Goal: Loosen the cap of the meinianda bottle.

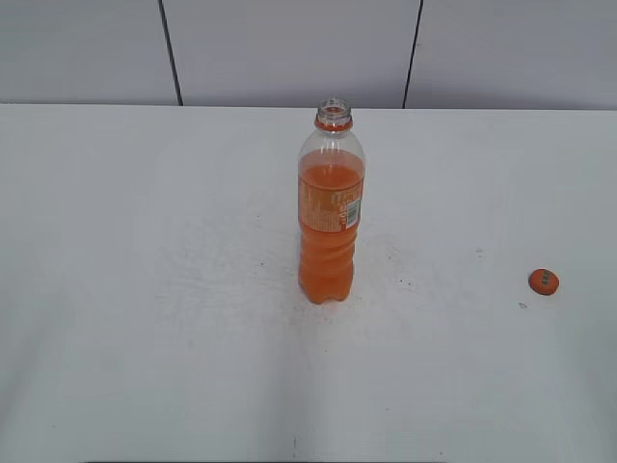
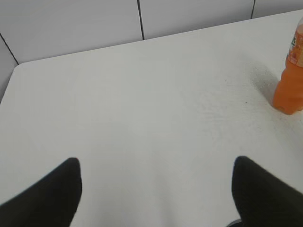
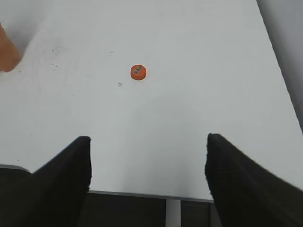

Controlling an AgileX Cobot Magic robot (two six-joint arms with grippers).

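Meinianda bottle (image 1: 331, 207) stands upright near the middle of the white table (image 1: 135, 289), its threaded mouth bare and the orange neck ring showing. Cap (image 1: 544, 282) lies flat on the table well apart from it, off to the right (its small mark faces up). Left gripper (image 2: 156, 189) hangs over bare table, jaws spread wide and holding nothing. Right gripper (image 3: 147, 165) is likewise wide apart and empty, the cap ahead of it.

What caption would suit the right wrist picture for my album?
Open right hand hovers over the white table, the orange cap lying loose ahead of it.
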